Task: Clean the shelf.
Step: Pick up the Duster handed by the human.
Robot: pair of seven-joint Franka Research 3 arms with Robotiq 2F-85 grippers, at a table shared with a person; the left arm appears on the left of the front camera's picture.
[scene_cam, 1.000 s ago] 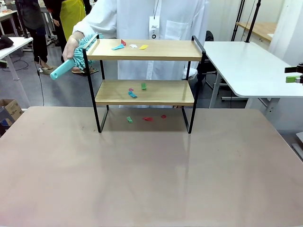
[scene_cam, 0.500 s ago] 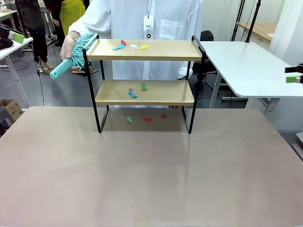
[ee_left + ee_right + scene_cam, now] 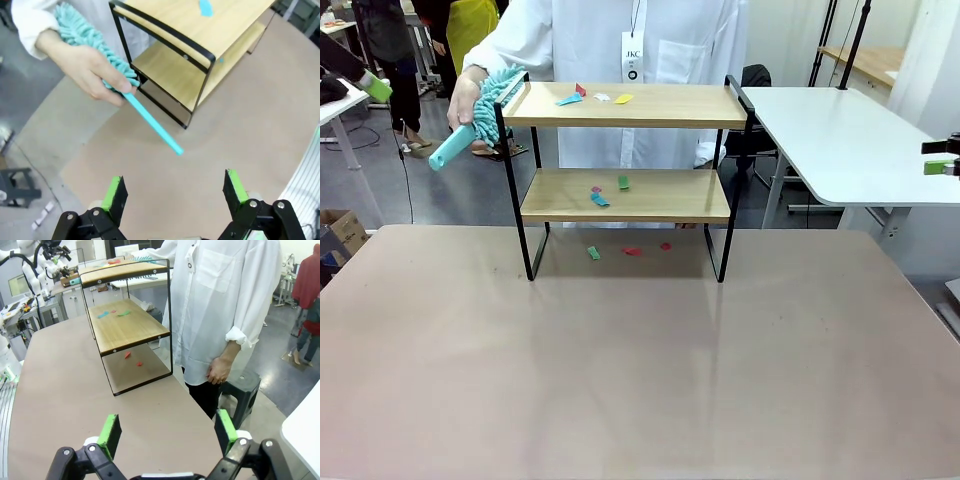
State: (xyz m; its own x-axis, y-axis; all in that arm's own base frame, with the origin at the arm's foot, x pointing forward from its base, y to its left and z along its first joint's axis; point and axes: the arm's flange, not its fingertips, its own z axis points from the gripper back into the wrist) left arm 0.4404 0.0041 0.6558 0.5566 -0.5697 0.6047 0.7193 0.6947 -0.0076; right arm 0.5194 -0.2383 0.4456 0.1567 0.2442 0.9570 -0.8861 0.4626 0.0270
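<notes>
Desk under shelf, shelf near far edge. At shelf's left rail: person's hand gripping teal duster, head at rail. Looks like sweep not started; next left fingers need to take duster by handle. Left fingers, right fingers wide, empty, well off shelf. Scraps on both boards, below too; duster head partly hidden.

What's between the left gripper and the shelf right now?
In the left wrist view, a hand holds a teal duster beside the shelf, its handle pointing toward the left gripper, over the tabletop.
</notes>
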